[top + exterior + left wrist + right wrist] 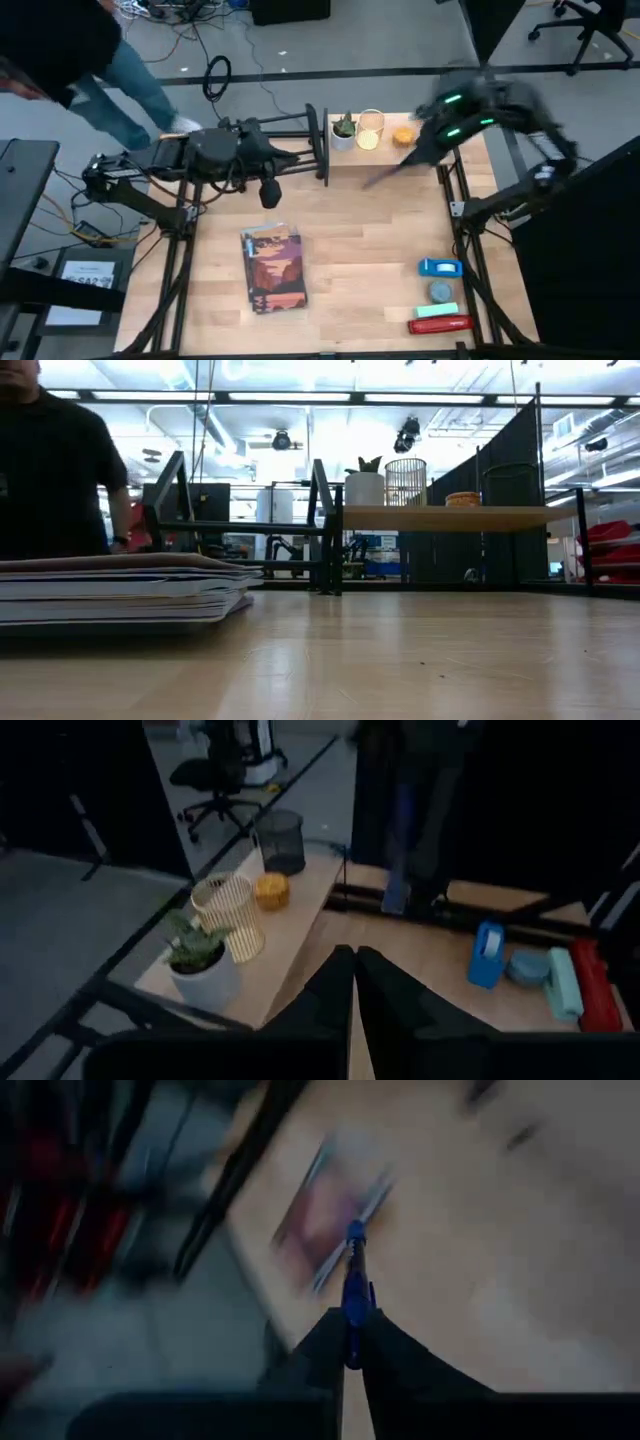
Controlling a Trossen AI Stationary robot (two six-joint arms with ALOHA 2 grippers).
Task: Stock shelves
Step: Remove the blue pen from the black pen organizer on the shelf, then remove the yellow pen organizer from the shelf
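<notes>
Right wrist view shows the right gripper (pixel 350 1342) with fingers pinching a blue pen (pixel 353 1285). Left gripper (pixel 354 982) fingers are closed, empty, above the black rack (pixel 290 140) beside the plank shelf (pixel 400 150) at the table's (pixel 360 260) far edge.

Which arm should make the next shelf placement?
Right, likely: the right gripper is shut on a blue pen, close to the wooden shelf. The left gripper is shut, empty, beside the black rack.

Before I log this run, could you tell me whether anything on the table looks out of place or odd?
Nothing looks spilled, tipped or damaged. The plant, wire basket and orange item stand upright on the wooden shelf; the magazines lie stacked flat.
</notes>
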